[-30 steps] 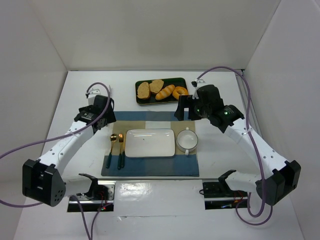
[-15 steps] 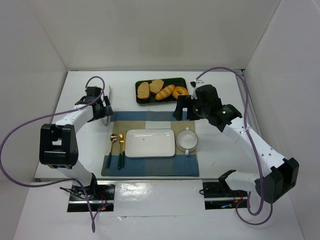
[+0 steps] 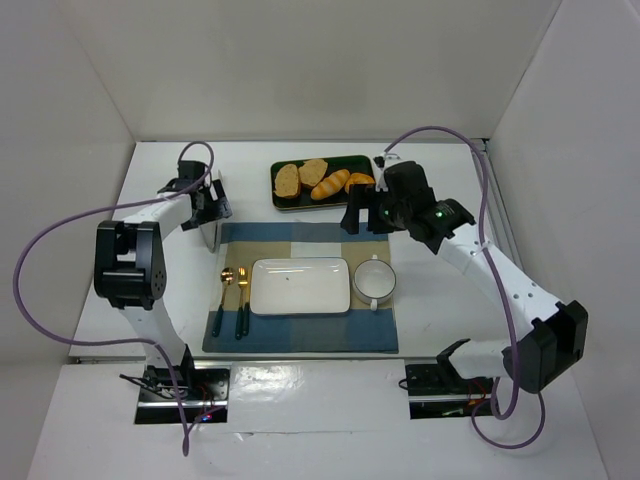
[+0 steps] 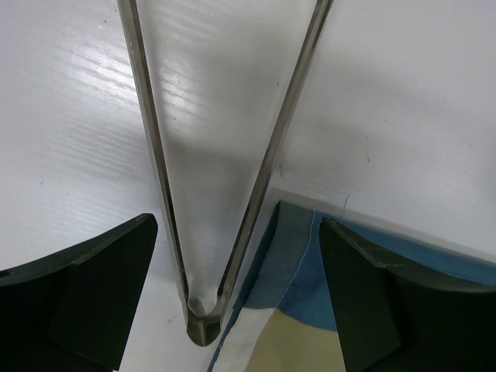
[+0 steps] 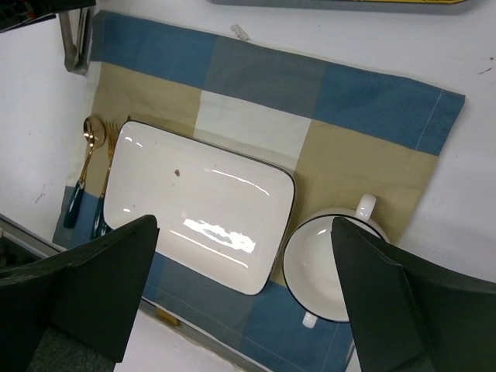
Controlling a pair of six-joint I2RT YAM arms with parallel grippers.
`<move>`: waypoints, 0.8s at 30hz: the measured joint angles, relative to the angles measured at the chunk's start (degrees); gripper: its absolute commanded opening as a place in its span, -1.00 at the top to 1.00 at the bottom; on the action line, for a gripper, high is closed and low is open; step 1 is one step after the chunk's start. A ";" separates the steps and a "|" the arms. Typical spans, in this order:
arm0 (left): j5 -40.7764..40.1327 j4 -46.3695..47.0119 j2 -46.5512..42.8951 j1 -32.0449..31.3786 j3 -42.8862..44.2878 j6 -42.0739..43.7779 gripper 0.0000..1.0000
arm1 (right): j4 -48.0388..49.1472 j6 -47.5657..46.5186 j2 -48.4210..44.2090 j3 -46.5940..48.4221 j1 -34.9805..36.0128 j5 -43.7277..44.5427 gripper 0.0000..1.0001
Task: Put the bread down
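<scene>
— Bench [image 3: 450, 180] first: spreading white under everything, carrying a blue-and-tan placemat [image 3: 300, 335] at the near middle and a dark tray [image 3: 352, 163] just beyond the mat's far edge.

— And sitting on the mat?

— Lying there bare, a white rectangular plate [image 3: 300, 286], with a cup [image 3: 374, 281] just beside it on the right. Judging the plate as the likely landing spot.

— Moving on to the arms, then.

— Reaching in from both sides. Hanging over the mat's far-left corner with jaws spread wide, the left gripper [image 4: 236, 229], straddling the hinge end of a pair of metal tongs [image 4: 203, 322] without touching them. Hovering over the mat's far-right part, the right gripper [image 5: 245, 226], likewise spread wide and holding nothing.

— Finding the bread [image 3: 287, 180] where?

— Resting on the tray's left end, just beside a paler slice [image 3: 314, 170] on its right. Telling the two apart by colour and crust alone, so naming it with some doubt. Pointing its long axis roughly near-to-far, tilted slightly.

— Picking the nearer arm?

— Hard calling it. Lying between the two grippers and farther out than either: rightward and away from the left one, leftward and away from the right one, at about equal remove. Leaning toward the left, though, seeing the tongs framed between its jaws; judging the coming step as closing on those, then swinging right toward the tray.
</scene>
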 measured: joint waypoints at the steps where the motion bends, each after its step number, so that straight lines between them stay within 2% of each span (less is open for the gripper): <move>1: -0.20 0.00 0.57 0.00 0.61 0.00 -0.98 | 0.02 0.00 0.28 0.22 0.00 0.00 -1.00; 19: -3.06 -3.41 8.76 1.09 7.13 -0.07 -0.93 | -0.46 0.02 1.57 0.66 -0.02 1.38 -1.00; 24: -3.58 -4.59 10.05 1.25 8.87 -0.02 -0.81 | -0.48 0.07 1.57 0.66 -0.02 1.46 -1.00</move>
